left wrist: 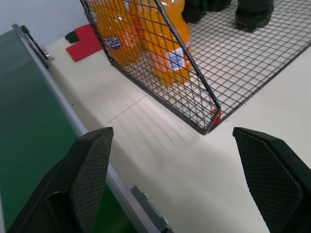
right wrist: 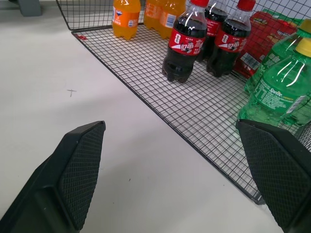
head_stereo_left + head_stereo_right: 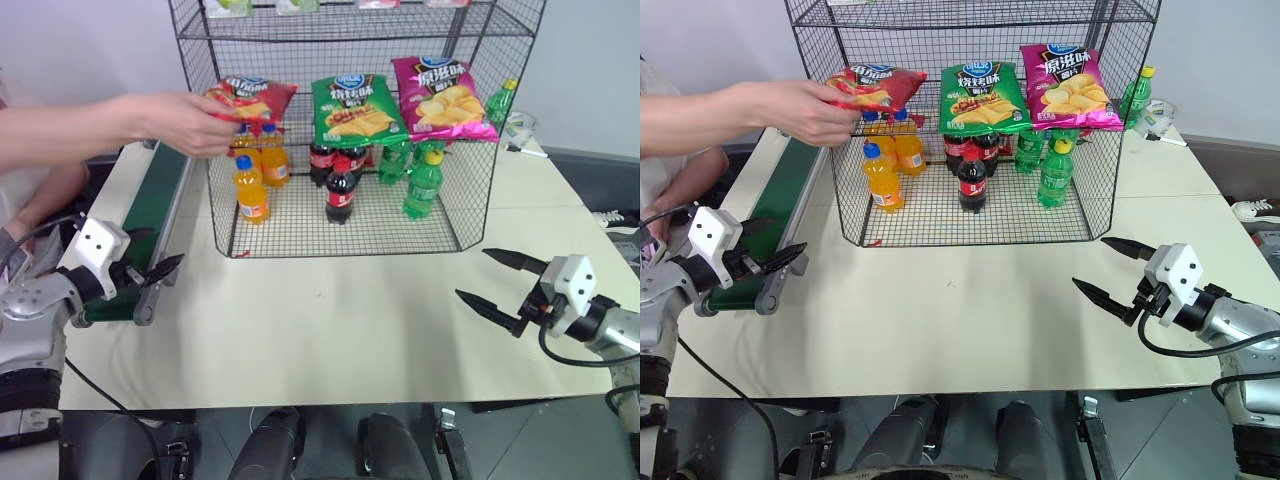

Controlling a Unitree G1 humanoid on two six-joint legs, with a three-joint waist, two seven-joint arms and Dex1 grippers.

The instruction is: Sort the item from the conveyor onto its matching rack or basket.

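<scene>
A person's hand (image 3: 190, 120) holds the red chip bag, the item (image 3: 252, 100), at the left end of the rack's (image 3: 300, 215) chip shelf, beside a green bag (image 3: 352, 108) and a magenta bag (image 3: 440, 95). Whether the item rests on the shelf I cannot tell. The dark green conveyor (image 3: 150, 205) runs along the table's left side, and its belt is bare. My left gripper (image 3: 155, 255) hangs open over the conveyor's near end, with nothing in it. At the front right, over the table, my right gripper (image 3: 472, 273) is open with nothing between its fingers.
On the rack's bottom tier stand orange soda bottles (image 3: 252, 188), cola bottles (image 2: 187, 43) and green Sprite bottles (image 3: 422, 182). The cream table (image 3: 330, 320) lies between the grippers. The person's arm reaches in from the left, above the conveyor. A small red thing (image 1: 85, 42) lies beside the rack.
</scene>
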